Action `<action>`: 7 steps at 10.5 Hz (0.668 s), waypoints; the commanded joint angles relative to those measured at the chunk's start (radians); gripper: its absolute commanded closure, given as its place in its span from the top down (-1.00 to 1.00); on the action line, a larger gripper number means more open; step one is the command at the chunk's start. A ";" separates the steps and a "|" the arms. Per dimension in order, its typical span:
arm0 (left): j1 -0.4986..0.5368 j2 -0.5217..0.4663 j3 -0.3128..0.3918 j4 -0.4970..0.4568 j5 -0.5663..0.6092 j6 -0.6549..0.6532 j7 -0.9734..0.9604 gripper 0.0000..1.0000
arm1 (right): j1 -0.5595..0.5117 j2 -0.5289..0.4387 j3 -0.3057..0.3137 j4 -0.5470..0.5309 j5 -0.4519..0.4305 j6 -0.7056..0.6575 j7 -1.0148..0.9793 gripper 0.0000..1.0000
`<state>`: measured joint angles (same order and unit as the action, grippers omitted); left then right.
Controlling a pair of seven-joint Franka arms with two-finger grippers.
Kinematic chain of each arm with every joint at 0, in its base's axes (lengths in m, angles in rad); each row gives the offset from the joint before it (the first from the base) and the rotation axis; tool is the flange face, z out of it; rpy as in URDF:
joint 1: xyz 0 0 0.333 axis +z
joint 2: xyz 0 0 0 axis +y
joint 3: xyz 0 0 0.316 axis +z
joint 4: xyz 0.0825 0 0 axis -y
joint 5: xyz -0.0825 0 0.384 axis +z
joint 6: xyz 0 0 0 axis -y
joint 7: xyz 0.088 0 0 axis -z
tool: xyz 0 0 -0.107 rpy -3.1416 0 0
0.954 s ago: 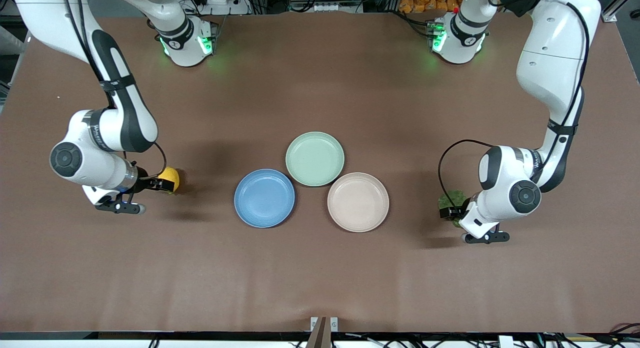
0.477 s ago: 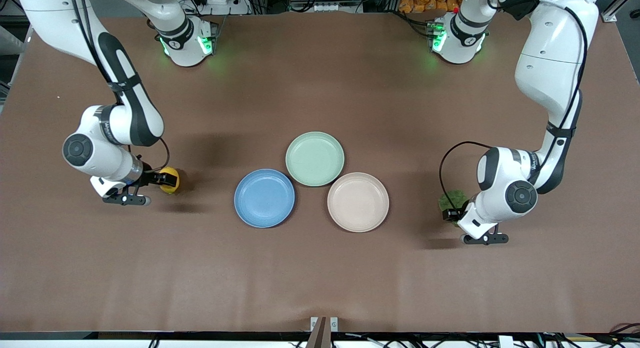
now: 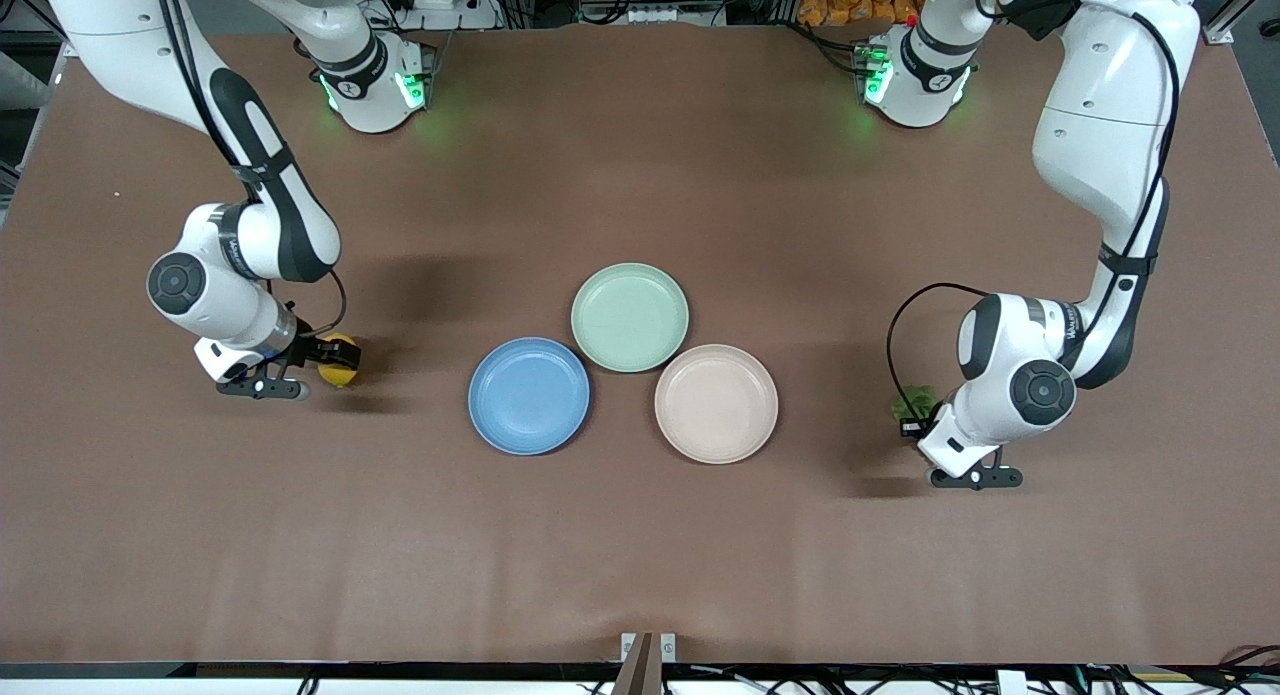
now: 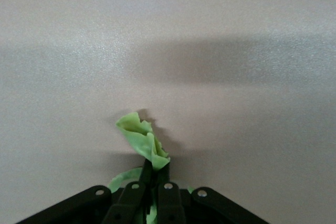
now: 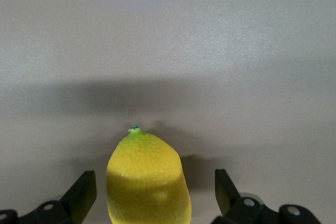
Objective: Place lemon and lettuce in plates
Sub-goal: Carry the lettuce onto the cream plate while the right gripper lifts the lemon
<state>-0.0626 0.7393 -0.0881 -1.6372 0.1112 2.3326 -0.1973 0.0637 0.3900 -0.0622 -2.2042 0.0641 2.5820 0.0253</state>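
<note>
Plates [image 3: 529, 395] bare; lettuce [image 4: 143, 141], lemon [image 5: 147, 179] outside.

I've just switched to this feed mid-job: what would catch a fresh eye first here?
Three plates huddle mid-table: mint-green plate, with the blue plate and beige plate nearer the camera, all bare. Toward the right arm's end, the right gripper stands open around the yellow lemon on the table. Toward the left arm's end, the left gripper is shut on the lettuce.

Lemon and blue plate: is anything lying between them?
No. In the front view, only bare brown table lies between the lemon and the blue plate.
</note>
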 commanded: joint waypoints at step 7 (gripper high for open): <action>-0.106 -0.124 -0.021 0.000 0.004 -0.018 -0.285 -1.00 | 0.010 0.021 0.005 -0.066 0.022 0.119 -0.022 0.76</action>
<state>-0.1161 0.6340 -0.1147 -1.6263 0.1111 2.3232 -0.3721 0.0670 0.4173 -0.0593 -2.2547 0.0641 2.6842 0.0242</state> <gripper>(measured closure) 0.943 0.044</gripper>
